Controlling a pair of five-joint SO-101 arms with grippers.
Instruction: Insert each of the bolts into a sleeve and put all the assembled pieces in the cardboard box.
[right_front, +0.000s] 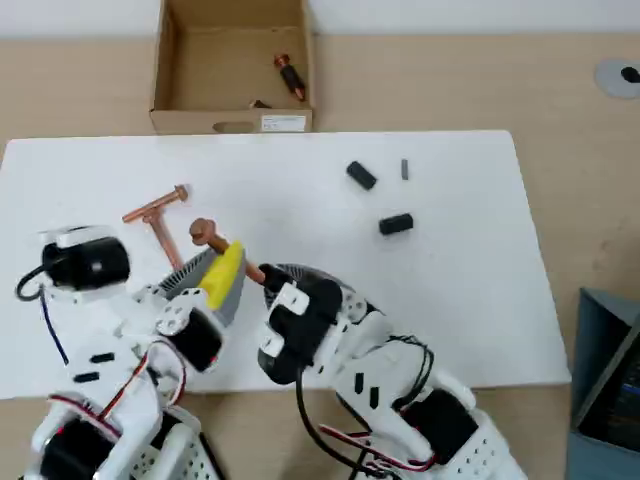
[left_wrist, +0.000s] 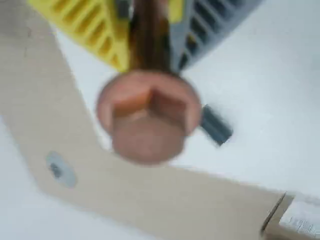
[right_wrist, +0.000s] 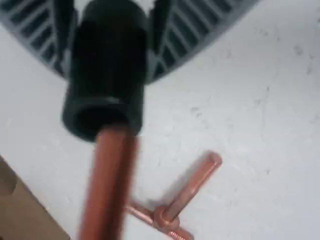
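The white mat (right_front: 450, 300) is taking up most of the table, with the cardboard box (right_front: 165, 60) standing open just past its far edge and already holding one assembled piece (right_front: 290, 75). Both arms are meeting over the mat, left of its centre. The left gripper (left_wrist: 147, 25) is pinching a copper bolt (right_front: 228, 251) by the shank just behind the head, yellow jaw on one side and grey on the other. The right gripper (right_wrist: 112, 30) is clamping a black sleeve (right_wrist: 107, 80) with its open mouth turned toward the left arm. The bolt's long axis is running from its head toward the right gripper and is lining up closely with the sleeve's bore. In the right wrist view the shank is meeting the sleeve's mouth, though how deep it is sitting cannot be told. The coming move is probably depending on that shared line: pushing along it should seat the bolt, while any tilt is likely to jam the tip on the rim. Two loose bolts (right_front: 155, 208) are lying crossed just beyond the left gripper, and two loose sleeves (right_front: 361, 175) are waiting well apart toward the far right of the mat.
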